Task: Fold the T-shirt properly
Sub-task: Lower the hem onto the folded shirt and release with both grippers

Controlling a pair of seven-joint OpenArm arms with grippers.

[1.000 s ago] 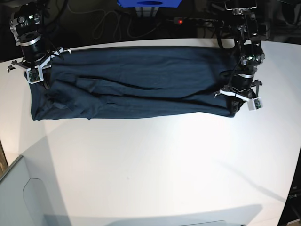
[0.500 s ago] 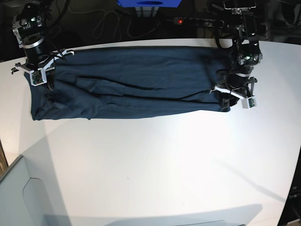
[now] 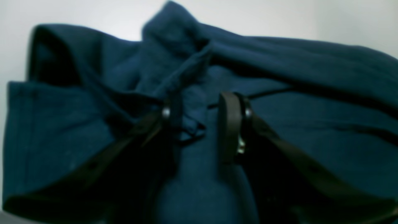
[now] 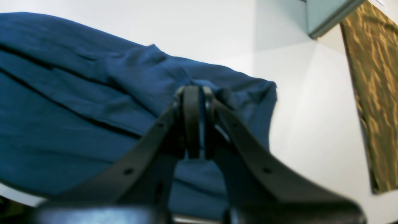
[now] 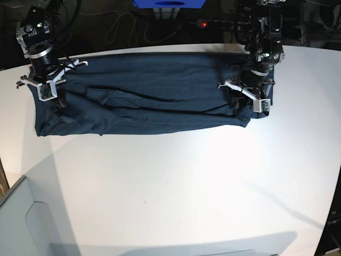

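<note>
Although it already lies as a long band, doubled lengthwise, the T-shirt [image 5: 149,98] is judged only part-way folded: the crosswise folds that would make it a compact packet are not yet done. It rests across the far part of the white table [image 5: 176,186], with wrinkles near its middle and a bunched end under each arm. At one end of the shirt, the left gripper [image 5: 246,103] stands over a raised, gathered ridge of cloth; in the left wrist view its fingers [image 3: 228,124] are parted, with a small tuck of fabric between them, and whether that tuck is truly pinched cannot be told. At the opposite end, the right gripper [image 5: 57,96] has its fingers [image 4: 191,118] pressed together, held above the shirt, clear of the cloth. Beyond the shirt, a power strip [image 5: 213,24] lies behind the table.
</note>
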